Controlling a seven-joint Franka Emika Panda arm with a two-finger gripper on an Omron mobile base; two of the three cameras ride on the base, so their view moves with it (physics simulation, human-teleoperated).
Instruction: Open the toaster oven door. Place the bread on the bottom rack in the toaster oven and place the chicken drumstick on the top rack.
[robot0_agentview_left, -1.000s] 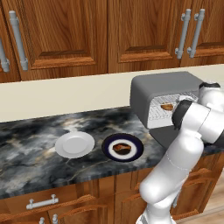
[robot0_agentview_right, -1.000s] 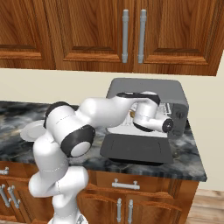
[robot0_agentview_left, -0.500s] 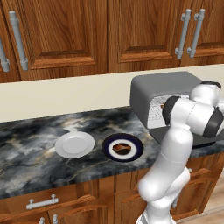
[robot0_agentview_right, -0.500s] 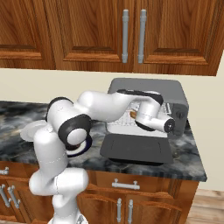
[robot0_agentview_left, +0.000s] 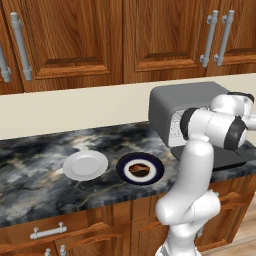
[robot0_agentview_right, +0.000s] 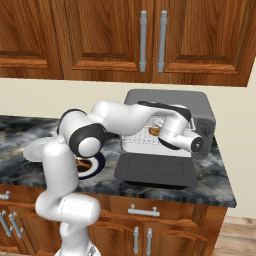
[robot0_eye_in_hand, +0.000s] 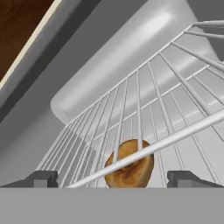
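With the bread (robot0_eye_in_hand: 129, 164) now on the bottom rack (robot0_eye_in_hand: 87, 148) inside the toaster oven (robot0_agentview_right: 170, 100), the wide-open, empty gripper (robot0_eye_in_hand: 111, 179) draws back, leaving the chicken drumstick (robot0_agentview_left: 139, 168) near the counter's front edge.

Quick headcount of the kitchen counter, lol

One toaster oven (robot0_agentview_right: 200, 107) with one door (robot0_agentview_right: 156, 170) folded down flat, two wire racks inside (top rack (robot0_eye_in_hand: 175, 74), bottom rack (robot0_eye_in_hand: 87, 148)), and one bread (robot0_eye_in_hand: 129, 164) bun. Two plates out on the counter: one white plate (robot0_agentview_left: 85, 165), and one dark blue plate (robot0_agentview_left: 140, 168) holding the single chicken drumstick (robot0_agentview_left: 139, 169). Up on the wall cabinets I count four silver handles (robot0_agentview_left: 20, 46) from the left camera.
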